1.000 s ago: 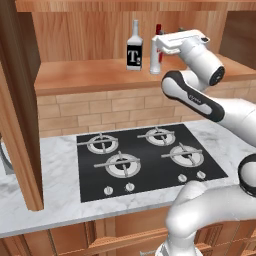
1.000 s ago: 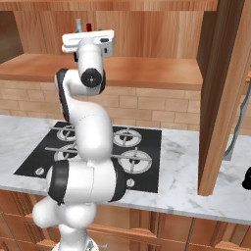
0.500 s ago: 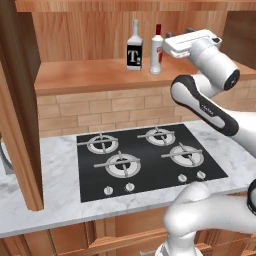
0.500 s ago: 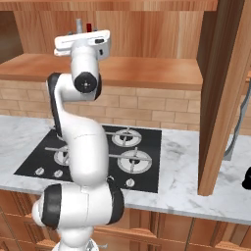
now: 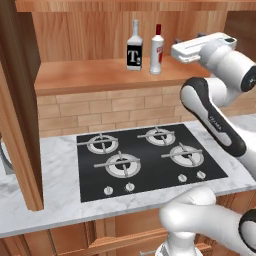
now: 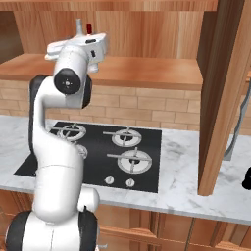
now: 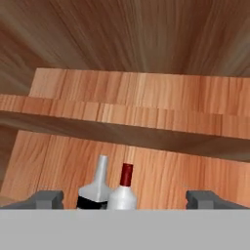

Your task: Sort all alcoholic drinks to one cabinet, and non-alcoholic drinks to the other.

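Inside the open cabinet, the "T" bottle [image 5: 134, 46] and the red-capped white bottle [image 5: 157, 50] stand just beside each other around the middle of the shelf [image 5: 90, 76]. Bare shelf to their left. The open door [image 5: 17, 105] walls off that left side.

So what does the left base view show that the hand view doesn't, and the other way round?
Left base view alone: the hob, the marble counter, the brick wall strip, the arm, and the "T" on the bottle's black label.

Hand view alone: the two finger tips set wide apart, and the underside of a wooden board higher in the cabinet.

Both: the T bottle and the red-capped white bottle standing close together on the cabinet shelf.
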